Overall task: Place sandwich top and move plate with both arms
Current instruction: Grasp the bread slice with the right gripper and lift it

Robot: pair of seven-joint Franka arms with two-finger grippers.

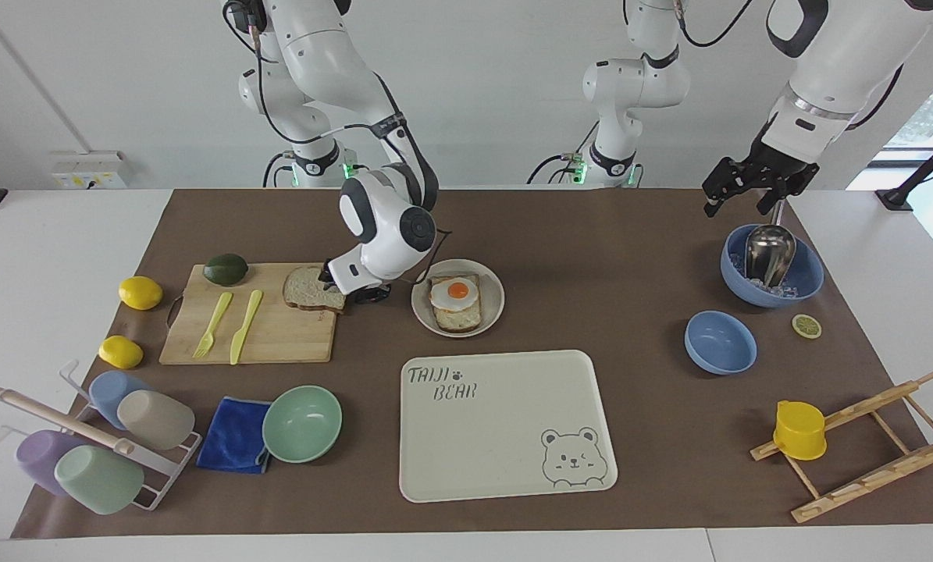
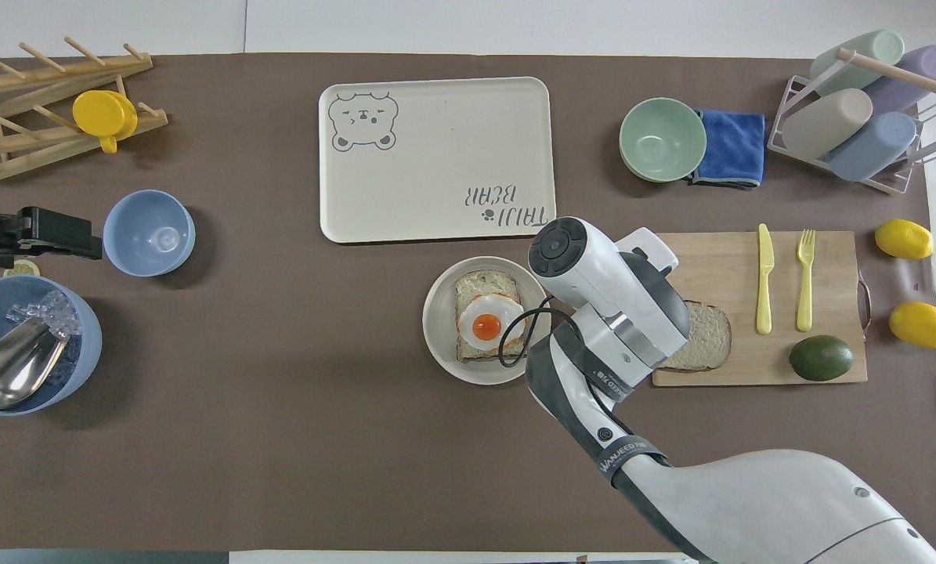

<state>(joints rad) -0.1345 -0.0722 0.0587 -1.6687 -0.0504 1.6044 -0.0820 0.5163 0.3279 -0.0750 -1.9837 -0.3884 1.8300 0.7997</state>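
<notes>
The sandwich top (image 1: pixel 302 287) (image 2: pixel 709 337), a plain speckled slice, lies flat on the wooden cutting board (image 1: pixel 279 336) at the corner closest to the plate. My right gripper (image 1: pixel 349 287) is down at the slice's plate-side edge, and in the overhead view its wrist hides that edge. The round off-white plate (image 1: pixel 495 290) (image 2: pixel 439 313) sits beside the board and carries a bread slice with a fried egg (image 1: pixel 457 297). My left gripper (image 1: pixel 738 204) hangs open and waiting above the blue bowl with a metal scoop (image 1: pixel 770 265).
A cream bear tray (image 1: pixel 505 437) lies farther from the robots than the plate. On the board are a yellow fork and knife (image 1: pixel 232 324) and an avocado (image 1: pixel 226 268). A mint-green bowl (image 1: pixel 302 423), blue cloth, cup rack, lemons, small blue bowl (image 1: pixel 720 342) and wooden rack stand around.
</notes>
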